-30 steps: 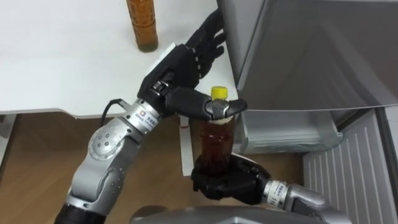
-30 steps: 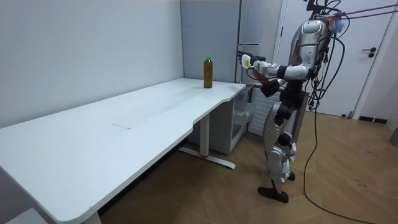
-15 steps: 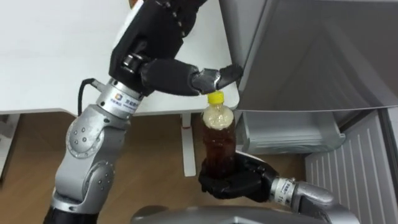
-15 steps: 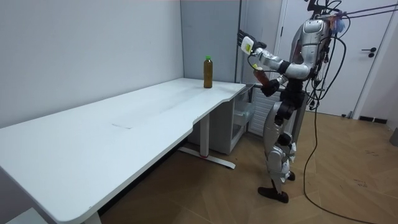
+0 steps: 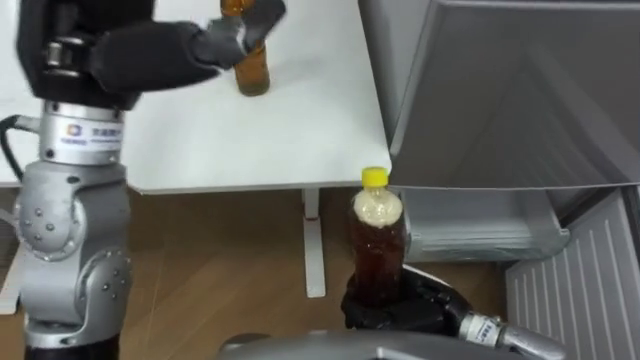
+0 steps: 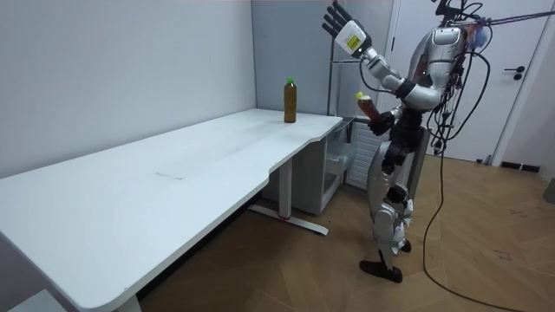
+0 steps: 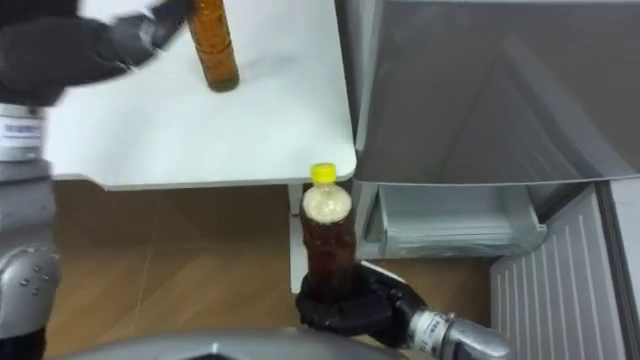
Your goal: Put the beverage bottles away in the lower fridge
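Now the left robot hand (image 6: 338, 19) is rising spread above the bottle (image 5: 377, 245), while the right robot hand (image 5: 395, 308) is clasping its base and should be keeping it upright toward the lower fridge (image 5: 480, 238) beside it.

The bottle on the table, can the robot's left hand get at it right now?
Probably yes: the left hand is open, empty and raised over the table, with nothing between it and the bottle standing near the table's corner.

Brown bottle (image 5: 377, 262) w/ yellow cap (image 5: 374, 177); white table (image 5: 200, 140).
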{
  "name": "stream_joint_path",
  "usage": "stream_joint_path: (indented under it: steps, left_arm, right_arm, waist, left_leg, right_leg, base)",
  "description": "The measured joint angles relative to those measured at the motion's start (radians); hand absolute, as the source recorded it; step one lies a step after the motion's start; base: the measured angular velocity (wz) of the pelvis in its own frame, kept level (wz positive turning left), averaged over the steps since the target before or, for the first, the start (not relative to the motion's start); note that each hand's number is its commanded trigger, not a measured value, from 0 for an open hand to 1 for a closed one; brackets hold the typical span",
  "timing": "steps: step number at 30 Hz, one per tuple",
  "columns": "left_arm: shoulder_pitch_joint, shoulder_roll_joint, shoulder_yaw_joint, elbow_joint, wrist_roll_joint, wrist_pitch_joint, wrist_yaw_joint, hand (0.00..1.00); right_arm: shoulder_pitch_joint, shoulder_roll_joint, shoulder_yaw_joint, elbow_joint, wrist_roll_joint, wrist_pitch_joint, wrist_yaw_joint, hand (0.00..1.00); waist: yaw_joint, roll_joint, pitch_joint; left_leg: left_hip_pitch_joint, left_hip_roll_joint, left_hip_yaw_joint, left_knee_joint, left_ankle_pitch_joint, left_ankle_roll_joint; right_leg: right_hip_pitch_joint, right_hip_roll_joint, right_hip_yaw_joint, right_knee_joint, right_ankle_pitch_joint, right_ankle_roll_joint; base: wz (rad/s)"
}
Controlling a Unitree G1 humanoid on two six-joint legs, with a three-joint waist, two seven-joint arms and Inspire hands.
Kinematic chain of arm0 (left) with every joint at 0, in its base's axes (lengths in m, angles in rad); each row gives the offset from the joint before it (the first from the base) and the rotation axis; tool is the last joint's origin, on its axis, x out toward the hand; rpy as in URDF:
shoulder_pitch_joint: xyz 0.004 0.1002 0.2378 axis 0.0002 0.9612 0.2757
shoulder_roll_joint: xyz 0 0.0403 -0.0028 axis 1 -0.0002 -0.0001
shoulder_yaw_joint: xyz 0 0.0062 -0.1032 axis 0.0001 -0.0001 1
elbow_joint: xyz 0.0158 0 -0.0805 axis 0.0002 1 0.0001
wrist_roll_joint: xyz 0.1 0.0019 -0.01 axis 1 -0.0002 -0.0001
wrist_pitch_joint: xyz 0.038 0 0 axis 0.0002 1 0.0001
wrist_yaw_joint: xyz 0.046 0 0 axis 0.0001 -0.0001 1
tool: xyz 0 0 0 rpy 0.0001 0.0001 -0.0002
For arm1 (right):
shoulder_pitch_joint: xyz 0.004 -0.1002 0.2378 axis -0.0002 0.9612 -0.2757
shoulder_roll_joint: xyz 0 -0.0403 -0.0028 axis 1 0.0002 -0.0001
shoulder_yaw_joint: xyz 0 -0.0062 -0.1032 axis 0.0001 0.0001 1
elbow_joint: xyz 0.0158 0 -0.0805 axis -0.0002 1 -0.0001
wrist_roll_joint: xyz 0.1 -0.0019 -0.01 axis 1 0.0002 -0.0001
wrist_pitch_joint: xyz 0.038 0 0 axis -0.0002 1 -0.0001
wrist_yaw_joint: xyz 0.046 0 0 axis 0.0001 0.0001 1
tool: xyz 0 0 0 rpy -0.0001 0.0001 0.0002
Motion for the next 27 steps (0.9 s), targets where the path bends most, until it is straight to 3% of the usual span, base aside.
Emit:
stream_joint_path:
  steps: [2,6,11,17,21,27]
  left_arm:
    - [0.016,0.0,0.083,0.0,0.009,-0.015,0.086,0.0]
    - [0.079,-0.001,0.171,0.007,0.066,-0.039,0.243,0.0]
    - [0.118,0.0,0.218,0.078,0.156,-0.042,0.378,0.0]
    - [0.132,0.001,0.262,0.155,0.154,-0.042,0.522,0.0]
    - [0.132,0.01,0.27,0.232,0.154,-0.041,0.568,0.0]
    - [0.146,0.015,0.277,0.443,0.145,0.004,0.596,0.0]
  right_arm:
    - [0.017,-0.001,-0.029,0.0,0.0,0.0,0.0,1.0]
    - [0.033,0.001,-0.051,0.0,-0.002,-0.013,-0.004,1.0]
    - [0.034,0.0,-0.064,0.0,-0.046,-0.014,-0.017,1.0]
    - [0.046,0.0,-0.064,0.0,-0.068,-0.009,-0.032,1.0]
    - [0.055,0.004,-0.063,0.0,-0.069,-0.008,-0.035,1.0]
    - [0.062,0.002,-0.063,-0.011,-0.073,0.037,-0.076,1.0]
  waist:
    - [0.023,0.0,-0.0031]
    - [0.046,-0.005,-0.0039]
    - [0.069,-0.001,-0.0054]
    - [0.072,0.003,-0.0062]
    - [0.079,0.009,-0.0083]
    - [0.088,0.016,-0.0128]
  left_leg:
    - [0.004,-0.001,-0.002,-0.006,0.001,-0.001]
    - [0.025,-0.008,-0.014,-0.026,0.004,-0.001]
    - [0.028,-0.012,-0.03,-0.03,0.004,-0.001]
    - [0.029,-0.013,-0.041,-0.033,0.004,-0.001]
    - [0.035,-0.014,-0.04,-0.043,0.004,-0.001]
    - [0.034,-0.014,-0.03,-0.043,0.005,-0.001]
  right_leg:
    - [0.004,0.0,-0.005,-0.006,0.0,-0.001]
    - [0.038,-0.004,-0.022,-0.025,0.001,0.0]
    - [0.046,-0.005,-0.038,-0.038,0.0,0.001]
    - [0.051,-0.006,-0.049,-0.039,0.0,0.001]
    - [0.053,-0.006,-0.048,-0.037,0.0,0.001]
    - [0.05,-0.007,-0.047,-0.039,0.0,0.001]
  base:
    - [0.02]
    - [0.1]
    - [0.09]
    - [0.04]
    - [-0.01]
    - [-0.04]
